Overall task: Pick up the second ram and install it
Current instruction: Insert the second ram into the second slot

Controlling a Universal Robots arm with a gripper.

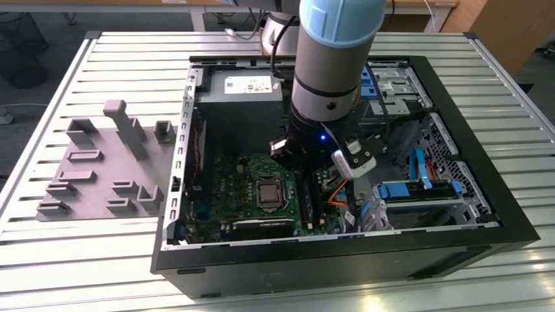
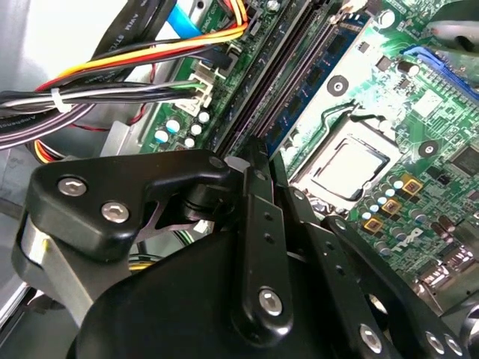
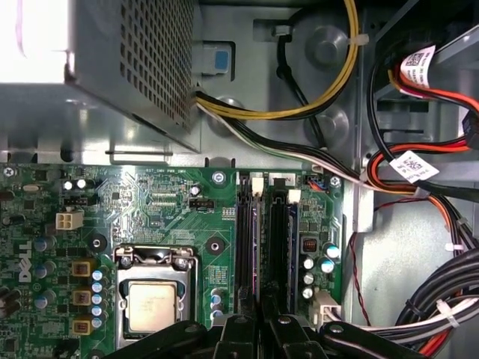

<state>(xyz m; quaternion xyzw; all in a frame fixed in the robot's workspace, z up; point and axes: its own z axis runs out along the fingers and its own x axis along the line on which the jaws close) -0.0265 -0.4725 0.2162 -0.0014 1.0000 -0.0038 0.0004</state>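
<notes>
My gripper reaches down into the open computer case, over the memory slots to the exterior view's right of the processor socket. In both wrist views its fingertips stand close together over one long black slot. The second ram shows as a thin edge running from between the fingertips along that slot to the white latch, and it appears upright in the slot. My gripper looks shut on it. Another blue-green stick stands in a slot beside it.
A grey fixture with upright blocks lies on the slatted table at the exterior view's left. Bundled cables run close beside the slots. The power supply and drive cage crowd the case.
</notes>
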